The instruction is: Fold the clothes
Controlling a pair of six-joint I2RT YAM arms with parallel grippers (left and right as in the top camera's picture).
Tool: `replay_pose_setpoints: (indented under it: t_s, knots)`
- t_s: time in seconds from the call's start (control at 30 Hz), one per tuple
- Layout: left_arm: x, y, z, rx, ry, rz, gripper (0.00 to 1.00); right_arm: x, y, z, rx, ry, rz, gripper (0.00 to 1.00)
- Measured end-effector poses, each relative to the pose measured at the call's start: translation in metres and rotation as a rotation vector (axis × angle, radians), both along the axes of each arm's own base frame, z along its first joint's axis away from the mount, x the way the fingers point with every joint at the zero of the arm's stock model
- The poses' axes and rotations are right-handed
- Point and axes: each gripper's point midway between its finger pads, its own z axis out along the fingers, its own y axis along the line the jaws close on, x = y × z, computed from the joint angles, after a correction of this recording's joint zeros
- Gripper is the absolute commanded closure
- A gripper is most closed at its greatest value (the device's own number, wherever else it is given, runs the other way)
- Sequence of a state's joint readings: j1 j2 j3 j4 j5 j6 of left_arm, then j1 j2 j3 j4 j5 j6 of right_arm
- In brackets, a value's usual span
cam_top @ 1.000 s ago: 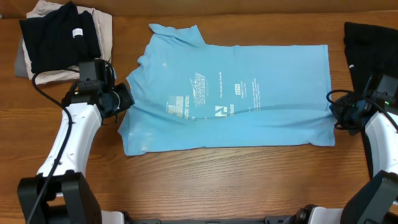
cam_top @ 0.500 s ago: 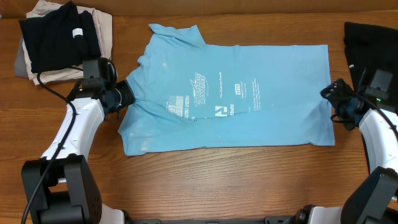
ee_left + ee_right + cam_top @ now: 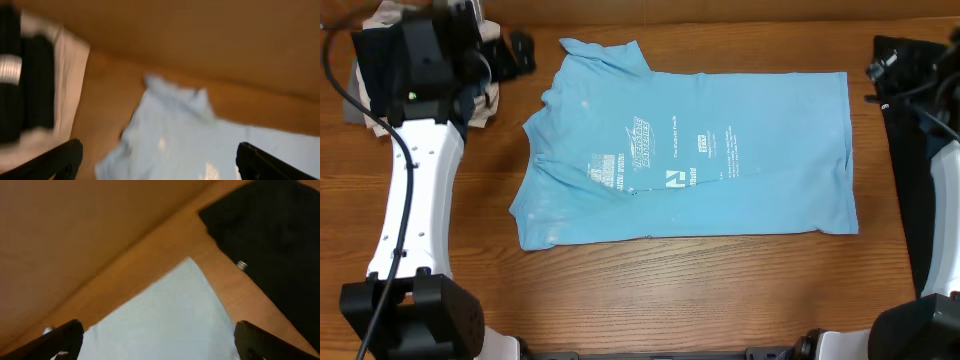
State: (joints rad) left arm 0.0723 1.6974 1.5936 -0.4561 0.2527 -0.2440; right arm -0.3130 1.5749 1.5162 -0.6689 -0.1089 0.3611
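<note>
Sky-blue T-shirt [image 3: 720, 170] lies partly folded, print-up at mid-table, while the left gripper [image 3: 516, 55] hovers beside a stack of black and beige garments [image 3: 35, 85] and the right gripper [image 3: 880, 75] hangs at the edge of a black garment [image 3: 902, 130]. Both have fingers spread wide and hold nothing. A descent from these spots could snag neighbouring clothes, and the rumpled far sleeve [image 3: 605, 55] might be folded in crooked.

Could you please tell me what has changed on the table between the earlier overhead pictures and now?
Both arms have left the side edges of the T-shirt and swung toward the table's far edge. The left gripper is now by the folded stack, the right gripper by the black garment. Both are open and hold nothing. The T-shirt lies where it was, its near side folded over; the stack and the garment have not shifted.
</note>
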Motion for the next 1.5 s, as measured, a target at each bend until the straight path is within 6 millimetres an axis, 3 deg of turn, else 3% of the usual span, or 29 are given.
replay_pose_setpoints:
  t_s: [0.1, 0.17, 0.23, 0.3, 0.43, 0.53, 0.6, 0.83, 1.13, 1.5]
  knots:
    - [0.024, -0.01, 0.021, 0.023, -0.076, -0.048, 0.0, 0.014, 0.02, -0.005, -0.013, -0.004, 0.066, 0.0]
    - [0.045, -0.017, 0.019, 0.03, -0.091, -0.076, 0.0, 0.025, 0.033, -0.019, -0.019, 0.024, 0.113, 0.0]
    - [0.065, -0.024, 0.005, 0.033, -0.087, -0.099, 0.0, 0.039, 0.045, -0.043, -0.029, 0.077, 0.167, 0.0]
    - [0.087, -0.029, -0.022, 0.035, -0.068, -0.116, 0.0, 0.051, 0.054, -0.07, -0.042, 0.13, 0.214, 0.0]
    - [0.116, -0.04, -0.095, 0.031, 0.011, -0.138, 0.02, 0.062, 0.067, -0.134, -0.053, 0.262, 0.278, 0.0]
    - [0.129, -0.044, -0.137, 0.031, 0.04, -0.142, 0.05, 0.064, 0.065, -0.163, -0.062, 0.322, 0.286, 0.0]
    - [0.138, -0.044, -0.154, 0.032, 0.03, -0.14, 0.11, 0.064, 0.062, -0.172, -0.065, 0.342, 0.284, 0.0]
    - [0.164, -0.045, -0.182, 0.02, -0.034, -0.126, 0.12, 0.067, 0.059, -0.171, -0.086, 0.347, 0.285, 0.0]
    - [0.167, -0.045, -0.256, -0.004, 0.029, -0.109, 0.17, 0.066, 0.057, -0.171, -0.094, 0.354, 0.28, 0.0]
    - [0.176, -0.045, -0.253, -0.007, -0.025, -0.106, 0.22, 0.063, 0.056, -0.173, -0.096, 0.367, 0.276, 0.0]
